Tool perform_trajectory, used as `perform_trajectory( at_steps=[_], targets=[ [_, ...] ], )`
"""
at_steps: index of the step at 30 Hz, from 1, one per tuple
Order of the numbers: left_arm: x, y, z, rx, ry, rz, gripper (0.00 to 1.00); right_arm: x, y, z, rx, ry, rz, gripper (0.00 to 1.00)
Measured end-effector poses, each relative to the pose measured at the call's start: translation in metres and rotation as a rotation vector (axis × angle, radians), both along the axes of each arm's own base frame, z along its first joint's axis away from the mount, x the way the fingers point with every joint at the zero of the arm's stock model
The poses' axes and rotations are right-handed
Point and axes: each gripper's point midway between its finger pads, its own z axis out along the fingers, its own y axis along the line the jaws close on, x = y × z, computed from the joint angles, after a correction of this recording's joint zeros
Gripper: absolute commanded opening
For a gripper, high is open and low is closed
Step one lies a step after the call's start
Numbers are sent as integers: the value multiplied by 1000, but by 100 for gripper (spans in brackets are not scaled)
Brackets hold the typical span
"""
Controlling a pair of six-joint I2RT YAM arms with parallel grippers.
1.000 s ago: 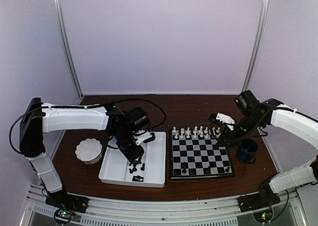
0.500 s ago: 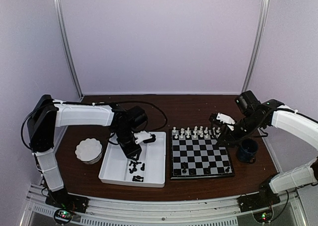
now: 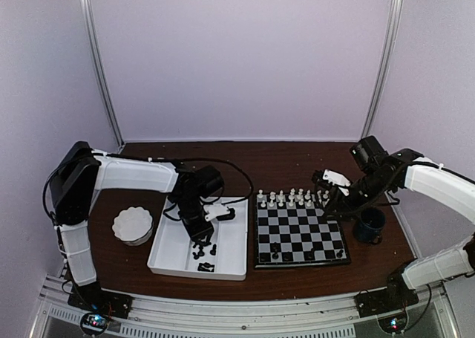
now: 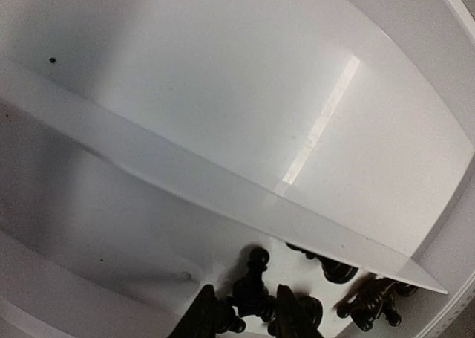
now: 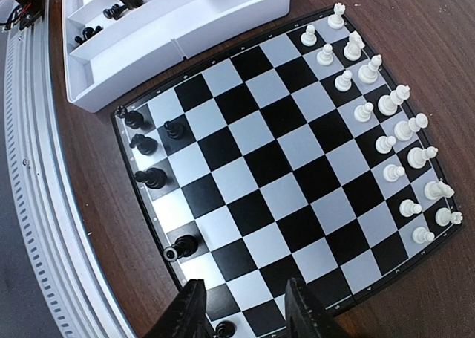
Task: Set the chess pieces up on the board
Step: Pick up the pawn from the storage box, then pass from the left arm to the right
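The board (image 3: 297,230) lies right of centre, with white chess pieces (image 3: 293,198) filling its two far rows and a few black chess pieces (image 3: 275,252) on its near rows. More black pieces (image 3: 204,253) lie in the white divided tray (image 3: 230,260). My left gripper (image 3: 199,230) reaches down into that tray. In the left wrist view its fingertips (image 4: 211,319) are open around a black piece (image 4: 256,282), with other black pieces (image 4: 367,304) beside it. My right gripper (image 5: 245,316) hangs open over the board's (image 5: 274,167) right side with nothing between its fingers.
A white scalloped bowl (image 3: 133,224) stands left of the tray. A dark blue mug (image 3: 369,224) sits right of the board, under my right arm. The tray's divider wall (image 4: 223,189) runs just beyond the left fingers. A metal rail borders the table's near edge.
My left gripper's jaws are still open over the black pieces in the tray, and the left arm's shoulder and elbow have swung rightward. The right arm has not moved.
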Motion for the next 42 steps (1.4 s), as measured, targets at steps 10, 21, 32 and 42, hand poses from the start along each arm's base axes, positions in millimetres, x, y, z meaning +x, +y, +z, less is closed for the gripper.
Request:
perform_trajectory(
  at_steps=[10,21,32,42],
  targets=[
    [2,4,-7,29,-6,1,20,0,0,0,1,-1,7,38],
    [1,4,-12,46,-7,-5,11,-1,1,0,4,0,10,38],
    [3,4,4,22,-35,17,10,-2,1,4,14,-7,12,36],
    [27,-16,102,-306,-132,197,12,22,30,72,85,-102,63,37]
  ],
)
